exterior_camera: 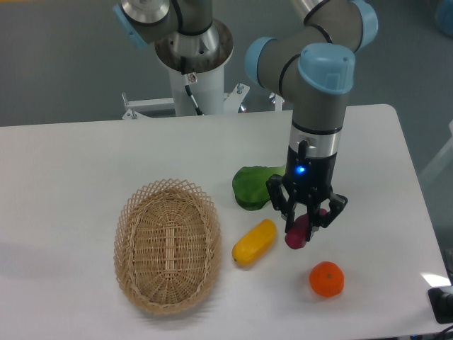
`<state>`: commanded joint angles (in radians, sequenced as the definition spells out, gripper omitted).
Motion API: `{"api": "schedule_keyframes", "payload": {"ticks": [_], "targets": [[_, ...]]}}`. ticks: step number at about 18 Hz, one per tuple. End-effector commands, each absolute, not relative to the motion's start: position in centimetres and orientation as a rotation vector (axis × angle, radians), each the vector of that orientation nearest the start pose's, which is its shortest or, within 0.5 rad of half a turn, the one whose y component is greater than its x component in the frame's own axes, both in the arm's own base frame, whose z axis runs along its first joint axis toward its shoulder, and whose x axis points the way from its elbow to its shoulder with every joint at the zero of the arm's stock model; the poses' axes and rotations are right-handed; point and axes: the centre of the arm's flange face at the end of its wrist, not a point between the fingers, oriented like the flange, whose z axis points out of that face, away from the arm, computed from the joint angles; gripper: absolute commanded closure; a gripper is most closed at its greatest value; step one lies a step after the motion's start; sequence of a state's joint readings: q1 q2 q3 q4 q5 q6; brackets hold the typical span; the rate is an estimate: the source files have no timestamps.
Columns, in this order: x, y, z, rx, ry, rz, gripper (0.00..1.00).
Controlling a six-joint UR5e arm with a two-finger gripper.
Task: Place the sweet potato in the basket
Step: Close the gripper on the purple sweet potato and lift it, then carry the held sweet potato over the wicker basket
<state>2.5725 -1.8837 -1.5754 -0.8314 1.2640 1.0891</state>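
The sweet potato (298, 232), a small dark reddish-purple tuber, is to the right of the yellow fruit. My gripper (306, 217) is directly over it with its fingers straddling the tuber's upper end; I cannot tell if they touch it. The basket (168, 245), an oval tan wicker one, stands empty at the left front of the white table, well to the left of the gripper.
A yellow oblong fruit (255, 242) lies between the basket and the sweet potato. A green leafy vegetable (255, 186) sits just behind, next to the gripper. A round orange (326, 278) lies at the front right. The robot base (192, 64) stands behind the table.
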Motion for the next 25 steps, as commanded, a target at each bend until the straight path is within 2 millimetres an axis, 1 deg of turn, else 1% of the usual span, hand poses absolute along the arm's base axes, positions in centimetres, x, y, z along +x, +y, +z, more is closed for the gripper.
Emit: {"api": "schedule_keyframes", "payload": {"ticks": [2, 4, 5, 7, 8, 9, 10, 11, 12, 13, 14, 16, 18, 20, 21, 22, 23, 25], "targets": [[-43.5, 48.5, 39.4, -2.655, 0.225, 0.274, 0.67], [-42.6, 49.1, 40.0, -2.650, 0.226, 0.274, 0.67], [-42.2, 49.3, 40.0, -2.648, 0.194, 0.261, 0.67], [-40.8, 50.9, 40.2, -2.638, 0.174, 0.251, 0.67], [-40.3, 51.2, 39.6, -2.655, 0.161, 0.242, 0.67], [-39.3, 51.8, 39.2, -2.679, 0.162, 0.252, 0.67], [-37.5, 53.1, 38.9, -2.704, 0.180, 0.267, 0.67], [-35.8, 54.2, 38.2, -2.735, 0.179, 0.277, 0.67], [-34.5, 54.8, 37.5, -2.763, 0.162, 0.285, 0.67], [-33.2, 55.5, 37.2, -2.773, 0.159, 0.285, 0.67], [-31.9, 56.5, 36.6, -2.780, 0.160, 0.268, 0.67], [-29.7, 57.7, 35.5, -2.795, 0.152, 0.242, 0.67], [-27.6, 58.1, 33.7, -2.824, 0.194, 0.222, 0.66], [-25.8, 58.1, 31.7, -2.881, 0.239, 0.244, 0.66], [-24.6, 58.6, 30.8, -2.903, 0.271, 0.258, 0.66], [-23.8, 59.0, 30.4, -2.910, 0.293, 0.273, 0.66], [-23.4, 59.3, 29.7, -2.916, 0.304, 0.269, 0.66], [-22.8, 59.8, 27.7, -2.944, 0.325, 0.248, 0.66]]}}
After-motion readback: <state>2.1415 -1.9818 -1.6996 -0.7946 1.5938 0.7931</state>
